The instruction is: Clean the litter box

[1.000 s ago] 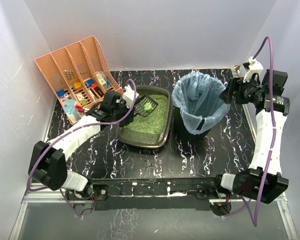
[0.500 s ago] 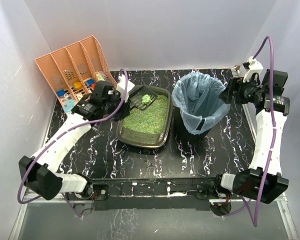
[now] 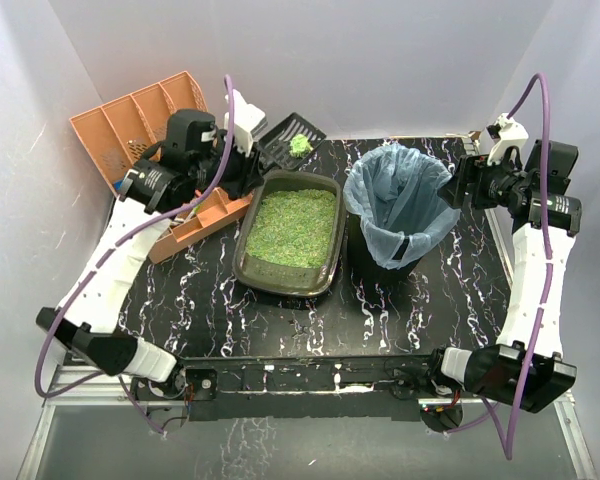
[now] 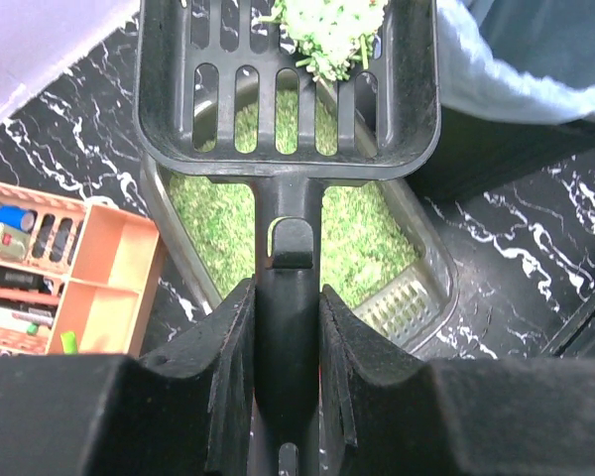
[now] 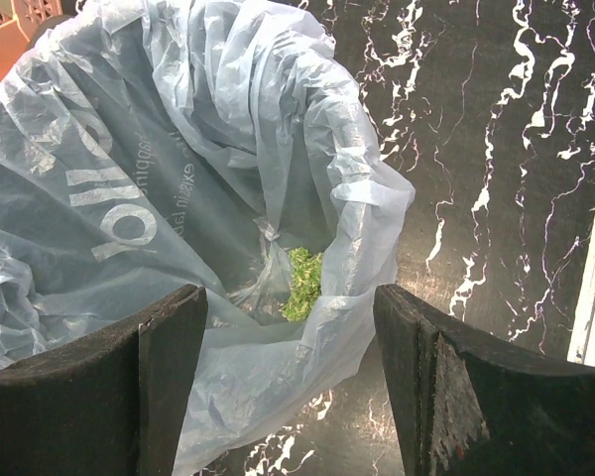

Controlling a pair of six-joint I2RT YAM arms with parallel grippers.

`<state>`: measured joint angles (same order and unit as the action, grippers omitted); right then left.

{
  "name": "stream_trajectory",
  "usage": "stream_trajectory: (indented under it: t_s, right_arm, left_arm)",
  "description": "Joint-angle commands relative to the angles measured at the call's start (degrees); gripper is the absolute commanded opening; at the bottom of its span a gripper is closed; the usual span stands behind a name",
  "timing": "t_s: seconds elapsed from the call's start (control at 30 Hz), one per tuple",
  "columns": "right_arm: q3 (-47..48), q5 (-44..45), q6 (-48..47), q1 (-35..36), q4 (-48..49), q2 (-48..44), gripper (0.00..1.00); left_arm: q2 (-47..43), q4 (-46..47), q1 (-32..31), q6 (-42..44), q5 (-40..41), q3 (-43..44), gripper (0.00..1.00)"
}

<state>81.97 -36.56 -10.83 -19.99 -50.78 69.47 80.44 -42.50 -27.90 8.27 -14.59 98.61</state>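
The litter box (image 3: 244, 262) is a dark olive tray of green litter (image 3: 292, 225) at the table's middle. My left gripper (image 3: 242, 150) is shut on the handle of a black slotted scoop (image 3: 285, 140), held in the air above the tray's far end. A clump of green litter (image 3: 300, 145) rests in the scoop. In the left wrist view the gripper (image 4: 288, 297) clamps the scoop's handle (image 4: 288, 248), with the tray (image 4: 421, 288) below. My right gripper (image 3: 460, 185) stands open at the right rim of the bin (image 3: 395, 215), nothing between its fingers (image 5: 169, 337).
The black bin's pale blue liner (image 5: 129, 198) holds a small green clump (image 5: 302, 283). A peach-orange slotted organiser (image 3: 130, 120) stands at the back left, partly behind my left arm, its low front (image 3: 195, 225) beside the tray. White walls close the back and sides.
My left arm has lifted the scoop out of the litter box, up and toward the back wall, carrying a clump of litter. The right arm has not moved.
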Motion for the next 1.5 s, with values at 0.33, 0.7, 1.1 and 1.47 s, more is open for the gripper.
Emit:
stream_trajectory:
  t_s: [0.33,0.7,1.1,1.47]
  right_arm:
    - [-0.36,1.9,-0.6,-0.61,2.61,-4.02,0.74]
    - [-3.77,2.61,1.53,-7.08,4.42,-7.48,0.75]
    - [-4.51,1.64,1.78,-7.44,4.9,-8.1,0.75]
    - [-4.72,1.23,1.78,-7.49,5.25,-7.98,0.75]
  left_arm:
    - [19.73,-10.0,-15.0,3.82,13.79,30.66,0.0]
    - [29.48,-7.48,-26.45,15.79,31.73,36.44,0.0]
    - [31.31,9.41,-35.96,37.46,53.37,28.22,0.0]
    - [30.98,26.14,-39.64,54.95,61.48,17.31,0.0]
